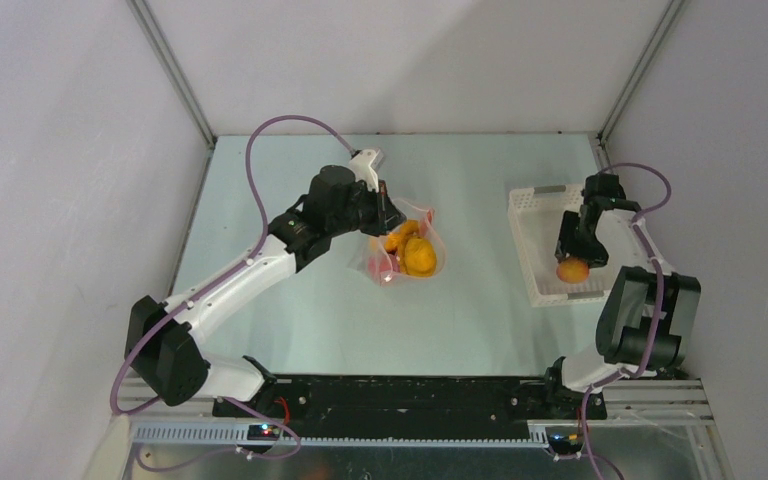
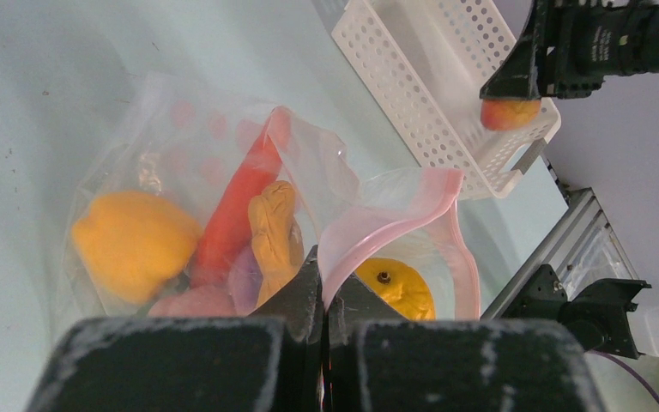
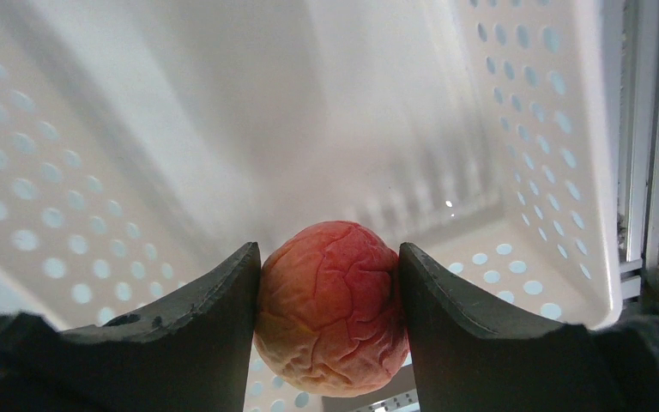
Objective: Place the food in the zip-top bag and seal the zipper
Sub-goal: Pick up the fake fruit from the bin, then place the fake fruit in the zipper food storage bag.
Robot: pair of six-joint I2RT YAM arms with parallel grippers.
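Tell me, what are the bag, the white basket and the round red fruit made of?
The bag looks like thin clear plastic film: shiny, crinkled, see-through. The basket looks like hard white plastic, smooth, with round holes. The fruit may be soft rubber or foam: its dull skin is wrinkled.

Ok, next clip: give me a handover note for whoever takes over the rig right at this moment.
Left gripper: shut on the zip-top bag at its zipper edge, holding the mouth open.
Right gripper: fingers shut on a red-orange fruit in the white basket.
Done: several foods are in the bag, including a yellow-orange pepper and a red piece.
Left to do: carry the fruit over, drop it in, seal the zipper.
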